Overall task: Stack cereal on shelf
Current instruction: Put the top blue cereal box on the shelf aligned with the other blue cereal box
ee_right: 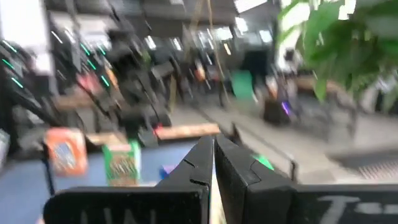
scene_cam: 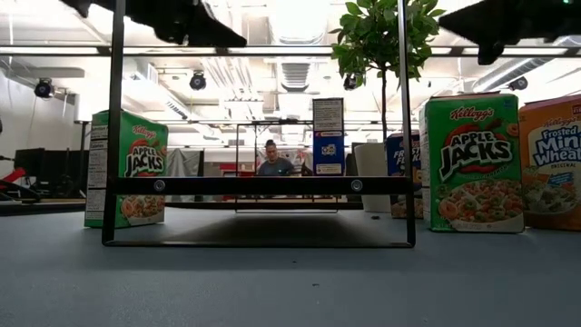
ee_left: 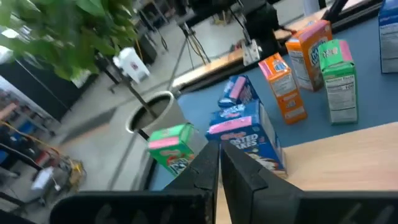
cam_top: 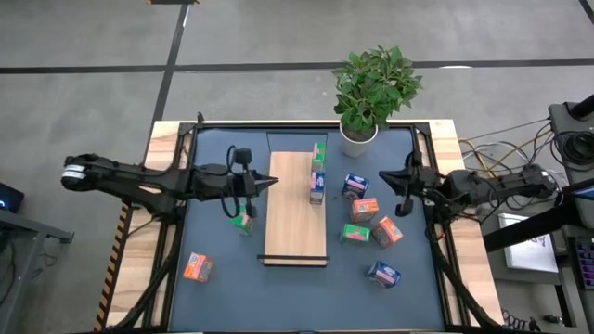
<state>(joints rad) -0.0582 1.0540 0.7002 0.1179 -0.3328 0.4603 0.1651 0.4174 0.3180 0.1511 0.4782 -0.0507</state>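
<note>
The shelf (cam_top: pixel 296 209) is a light-wood board lying flat mid-table, with its dark strip (cam_top: pixel 295 261) at the near end. A green cereal box (cam_top: pixel 319 153) and a blue one (cam_top: pixel 317 187) stand at its right edge. Several more boxes stand on the blue mat to its right, among them blue (cam_top: pixel 355 186), orange (cam_top: pixel 365 210) and green (cam_top: pixel 355 234). Left of the shelf are a green box (cam_top: pixel 243 223) and an orange box (cam_top: pixel 196 267). My left gripper (cam_top: pixel 272 183) is shut and raised over the shelf's left edge. My right gripper (cam_top: pixel 385 175) is shut and raised at the right.
A potted plant (cam_top: pixel 364 93) in a white pot stands at the table's far edge, to the right of the shelf's far end. Dark frame bars (cam_top: pixel 186 167) run along the mat's sides. In the low view, Apple Jacks boxes (scene_cam: pixel 127 168) (scene_cam: pixel 472 163) stand on either side. A person (scene_cam: pixel 272 162) sits in the room beyond.
</note>
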